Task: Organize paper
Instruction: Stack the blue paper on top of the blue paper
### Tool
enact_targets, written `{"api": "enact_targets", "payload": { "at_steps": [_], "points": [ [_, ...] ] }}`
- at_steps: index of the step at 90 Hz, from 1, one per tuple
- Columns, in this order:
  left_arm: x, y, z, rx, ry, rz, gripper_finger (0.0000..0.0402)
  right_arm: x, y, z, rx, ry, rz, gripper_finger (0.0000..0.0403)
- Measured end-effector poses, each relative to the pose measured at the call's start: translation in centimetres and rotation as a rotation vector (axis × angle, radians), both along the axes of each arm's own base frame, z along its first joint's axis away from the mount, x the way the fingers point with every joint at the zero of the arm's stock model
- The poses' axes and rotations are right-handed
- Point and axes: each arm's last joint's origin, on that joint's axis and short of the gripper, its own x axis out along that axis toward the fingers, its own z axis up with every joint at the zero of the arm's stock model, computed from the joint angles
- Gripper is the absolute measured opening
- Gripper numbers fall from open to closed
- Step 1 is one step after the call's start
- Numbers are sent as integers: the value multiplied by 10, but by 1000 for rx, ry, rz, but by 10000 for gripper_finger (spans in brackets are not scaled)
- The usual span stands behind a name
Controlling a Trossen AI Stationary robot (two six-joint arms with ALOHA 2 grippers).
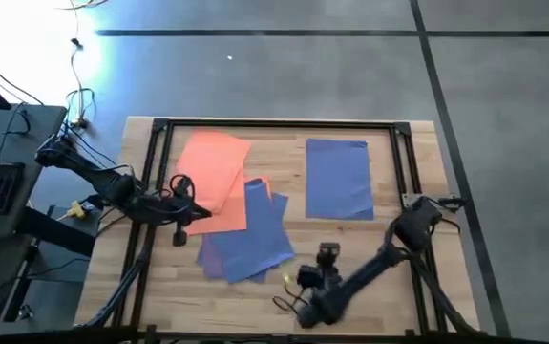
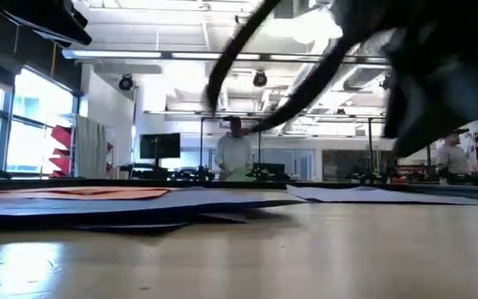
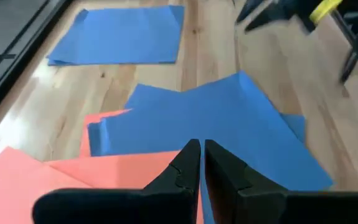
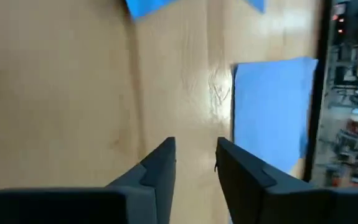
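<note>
1. Blue stack (image 1: 338,179) squared off alone near the table's (image 1: 417,296) far right corner: one colour seemingly sorted.
2. Orange sheets (image 1: 213,180) and loose blue sheets (image 1: 247,235) overlapping mid-table, fanned and askew, left to separate.
3. Left gripper (image 3: 201,163) pinched closed, empty, over the orange-blue overlap.
4. Right gripper (image 4: 194,165) slightly parted, empty, above bare wood by the near edge.

The left arm reaches in from the table's left edge, bent at the elbow, with its wrist stretched toward the middle. The left gripper (image 3: 201,163) points forward and slightly down, its two fingers pressed almost together. The right arm folds back along the near right side. The right gripper (image 4: 194,163) hangs low, fingers parted by a narrow gap.
</note>
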Motion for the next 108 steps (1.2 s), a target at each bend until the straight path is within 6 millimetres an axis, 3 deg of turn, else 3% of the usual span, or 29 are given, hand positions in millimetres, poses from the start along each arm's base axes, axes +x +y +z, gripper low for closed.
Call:
{"api": "enact_targets", "payload": {
  "at_steps": [12,20,30,39,54,65,85,95,108],
  "points": [
    [5,-4,1,-23,-22,-14,0,-21,22,4,-120,-238,111,118],
    [7,-7,2,-37,-44,-24,0,-38,27,-8,-249,-288,241,119],
    [8,-10,4,-54,-67,-35,0,-50,17,-27,-348,-330,291,114],
    [8,-12,5,-87,-84,-21,0,-50,-1,-40,-405,-346,281,106],
    [7,-14,5,-124,-87,-2,0,-32,-21,-45,-440,-279,263,100],
    [6,-15,5,-114,-92,3,0,-4,-26,-41,-413,-221,281,114],
    [7,-15,6,-110,-103,13,0,45,-9,-32,-139,27,525,179],
    [6,-15,6,-110,-102,11,0,49,-3,-25,-66,81,592,215],
    [6,-17,5,-107,-101,5,0,42,-9,-30,-89,77,511,242]
  ]
}}
